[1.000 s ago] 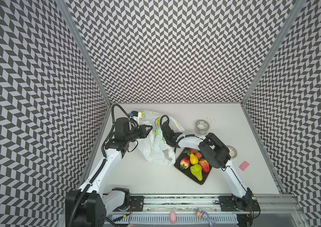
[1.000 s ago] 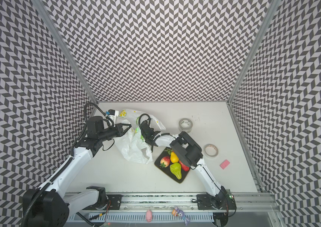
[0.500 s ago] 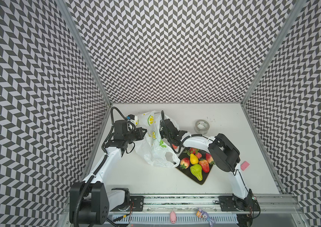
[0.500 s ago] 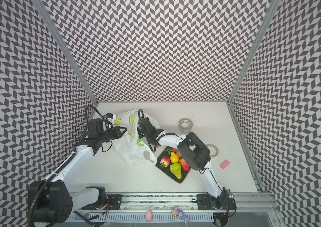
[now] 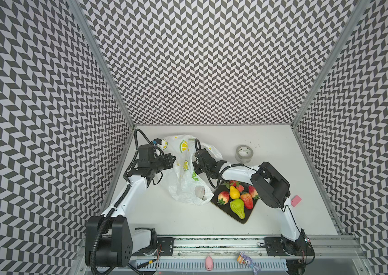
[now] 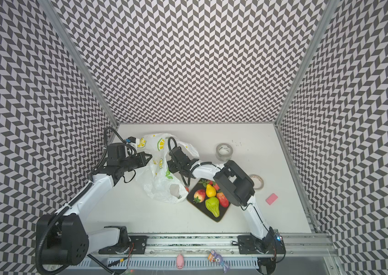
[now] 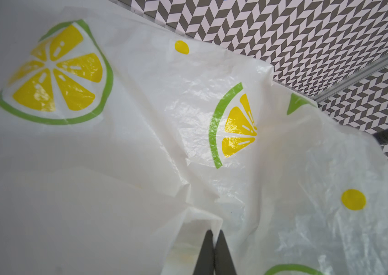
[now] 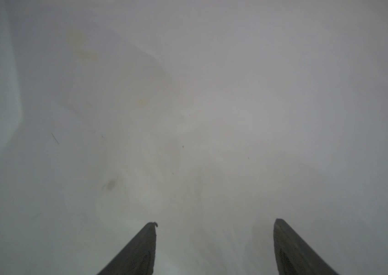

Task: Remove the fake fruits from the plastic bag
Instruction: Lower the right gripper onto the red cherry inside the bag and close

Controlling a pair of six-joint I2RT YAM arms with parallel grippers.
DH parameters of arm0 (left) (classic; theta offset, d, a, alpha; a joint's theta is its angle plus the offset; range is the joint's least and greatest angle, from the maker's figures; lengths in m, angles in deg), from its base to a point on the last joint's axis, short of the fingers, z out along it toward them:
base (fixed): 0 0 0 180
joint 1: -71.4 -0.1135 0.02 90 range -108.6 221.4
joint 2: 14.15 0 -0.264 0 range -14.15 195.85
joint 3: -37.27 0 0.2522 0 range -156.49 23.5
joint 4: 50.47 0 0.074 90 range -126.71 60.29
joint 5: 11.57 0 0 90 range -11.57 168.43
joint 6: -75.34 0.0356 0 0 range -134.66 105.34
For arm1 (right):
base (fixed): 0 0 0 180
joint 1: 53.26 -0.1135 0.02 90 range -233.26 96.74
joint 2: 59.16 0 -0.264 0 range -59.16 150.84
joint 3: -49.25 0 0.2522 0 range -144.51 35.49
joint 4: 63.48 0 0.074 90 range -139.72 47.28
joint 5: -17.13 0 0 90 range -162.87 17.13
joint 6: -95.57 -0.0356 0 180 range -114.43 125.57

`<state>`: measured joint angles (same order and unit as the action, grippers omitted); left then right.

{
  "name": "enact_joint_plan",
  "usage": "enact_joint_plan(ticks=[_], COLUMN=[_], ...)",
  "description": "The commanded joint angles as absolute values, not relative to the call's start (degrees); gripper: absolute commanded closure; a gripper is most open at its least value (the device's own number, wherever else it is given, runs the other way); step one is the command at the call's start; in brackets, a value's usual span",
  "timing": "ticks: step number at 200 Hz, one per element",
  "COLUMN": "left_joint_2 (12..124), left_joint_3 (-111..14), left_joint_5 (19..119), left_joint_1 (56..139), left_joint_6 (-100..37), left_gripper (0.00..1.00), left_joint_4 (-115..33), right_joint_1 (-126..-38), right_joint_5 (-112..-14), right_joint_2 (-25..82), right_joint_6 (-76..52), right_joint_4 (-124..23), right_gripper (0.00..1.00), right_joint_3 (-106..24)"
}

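The plastic bag (image 5: 185,176), white with lemon slices, lies crumpled left of centre in both top views. My left gripper (image 7: 214,232) is shut on a fold of the plastic bag (image 7: 188,133); in a top view the left gripper (image 5: 172,158) sits at its left side. My right gripper (image 8: 214,223) is open, and only blurred white film shows ahead of its fingers; in a top view the right gripper (image 5: 196,165) presses into the bag's right side. Fake fruits lie on a black tray (image 5: 245,220): a yellow pear (image 5: 234,192), a green pear (image 5: 238,208) and strawberries (image 5: 247,200).
A clear tape roll (image 5: 244,152) stands behind the tray, and a second roll (image 6: 256,182) lies by my right elbow. A pink block (image 5: 296,200) is at the right. A pink pig figurine (image 5: 209,263) sits on the front rail. Patterned walls close three sides.
My right gripper has pushed left into the bag while its jaws narrowed a little, and its elbow has swung out to the right. The left gripper has kept its hold on the bag.
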<state>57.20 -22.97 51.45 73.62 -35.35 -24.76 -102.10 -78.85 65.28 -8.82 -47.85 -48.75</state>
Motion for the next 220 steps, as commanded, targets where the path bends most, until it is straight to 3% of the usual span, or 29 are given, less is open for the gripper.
enact_joint_plan(ticks=[1, 74, 186, 220], left_joint_2=[56.36, 57.91, 55.89, 56.07], left_joint_3=[-21.70, -17.87, -16.66, -17.13], left_joint_5=[54.90, 60.26, 63.57, 63.57], left_joint_1=[73.26, 69.03, 67.97, 67.97], left_joint_6=[-39.28, -49.56, -52.38, -52.89], left_gripper=[1.00, 1.00, 1.00, 1.00], left_joint_4=[-27.20, -36.17, -37.07, -37.43], right_joint_1=[-102.47, -103.23, -109.99, -111.10], right_joint_5=[-72.24, -66.13, -79.84, -79.72], right_joint_2=[61.17, 49.76, 42.27, 42.78], right_joint_6=[-11.15, -7.76, -6.03, -5.91], right_joint_4=[-49.65, -51.68, -41.90, -41.11], right_gripper=[0.24, 0.25, 0.33, 0.40], right_joint_3=[-45.08, -32.56, -22.37, -22.47])
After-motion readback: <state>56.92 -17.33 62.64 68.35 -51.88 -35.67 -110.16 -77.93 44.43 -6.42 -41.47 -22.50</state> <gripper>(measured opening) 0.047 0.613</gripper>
